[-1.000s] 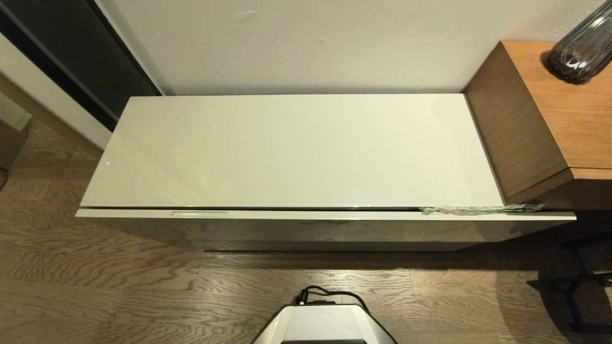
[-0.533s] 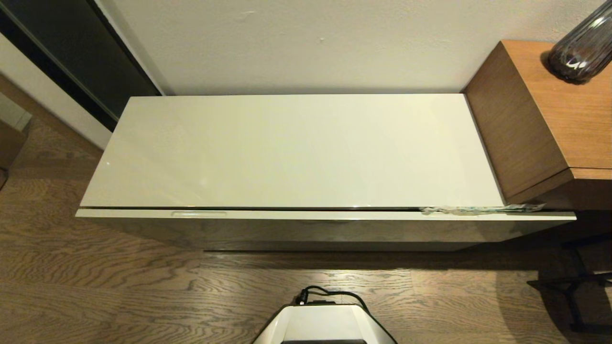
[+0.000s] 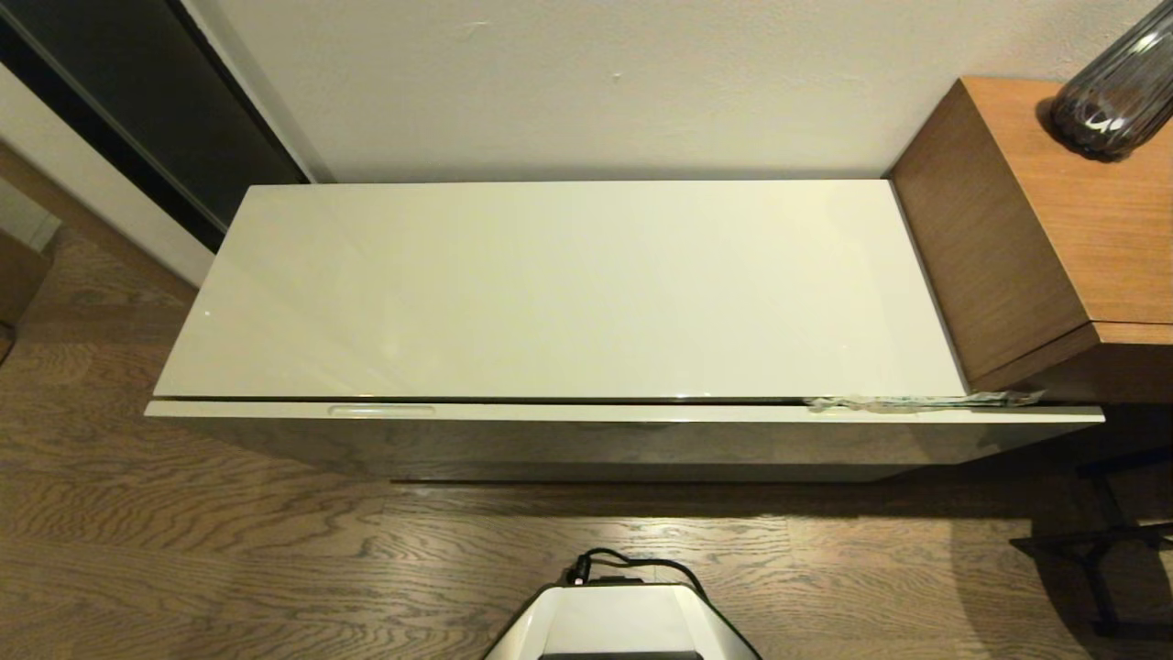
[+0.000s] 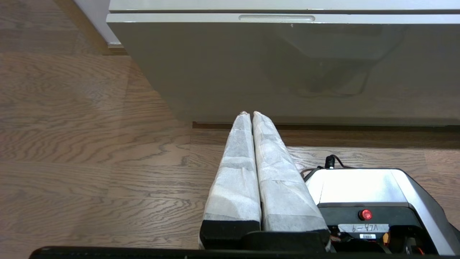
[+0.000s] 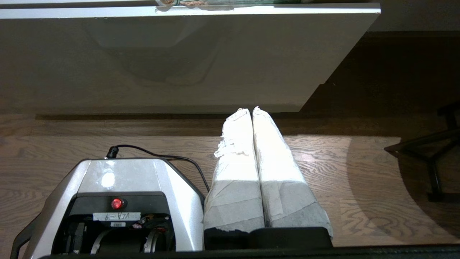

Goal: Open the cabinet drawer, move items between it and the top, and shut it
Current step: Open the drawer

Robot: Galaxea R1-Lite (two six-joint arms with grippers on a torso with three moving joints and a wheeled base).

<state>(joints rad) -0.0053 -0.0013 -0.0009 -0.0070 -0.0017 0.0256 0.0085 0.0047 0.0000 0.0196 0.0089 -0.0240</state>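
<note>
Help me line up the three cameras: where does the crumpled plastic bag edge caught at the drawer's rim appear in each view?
Head view: bag edge at the right end of the cabinet drawer, beside the wooden cube.
Left wrist view: not in it.
Right wrist view: at the drawer's rim, mostly cropped.
Shared landmark: the drawer's cream-white front.

head camera high above, wrist cameras low, sharing drawer front (image 3: 623, 412)

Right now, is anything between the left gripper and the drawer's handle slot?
Nothing visible. The left gripper is shut, low before the cabinet drawer; the handle slot lies above it along the rim, unobstructed.
</note>
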